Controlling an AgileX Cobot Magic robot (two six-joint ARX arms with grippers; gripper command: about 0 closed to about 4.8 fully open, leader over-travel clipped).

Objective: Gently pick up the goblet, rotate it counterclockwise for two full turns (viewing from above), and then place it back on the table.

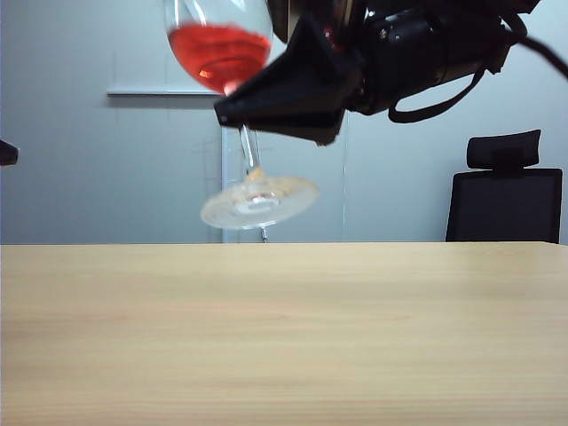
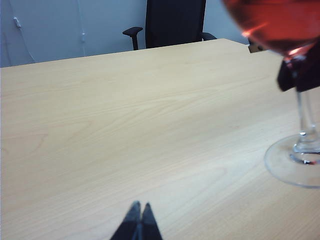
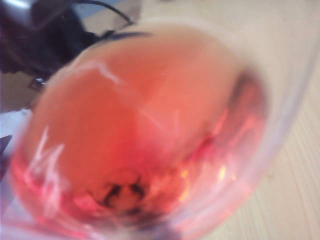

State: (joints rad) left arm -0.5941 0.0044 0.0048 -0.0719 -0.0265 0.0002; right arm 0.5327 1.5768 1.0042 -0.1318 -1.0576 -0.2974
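Observation:
The goblet (image 1: 222, 53), a clear stemmed glass with red liquid in its bowl, hangs tilted in the air above the table (image 1: 284, 337), its round foot (image 1: 259, 202) off the wood. My right gripper (image 1: 238, 114) is shut on the thin stem just under the bowl. The left wrist view shows the goblet (image 2: 306, 120) at the side, with the right gripper (image 2: 300, 72) dark across its stem. In the right wrist view the goblet's bowl (image 3: 150, 125) fills the picture and hides the fingers. My left gripper (image 2: 140, 206) is shut and empty, low over the table (image 2: 125, 125), well apart from the glass.
A black office chair (image 1: 506, 195) stands behind the table's far edge, also seen as a chair (image 2: 175, 22) in the left wrist view. A pale wall runs behind. A dark bit of the left arm (image 1: 7, 153) shows at the left edge.

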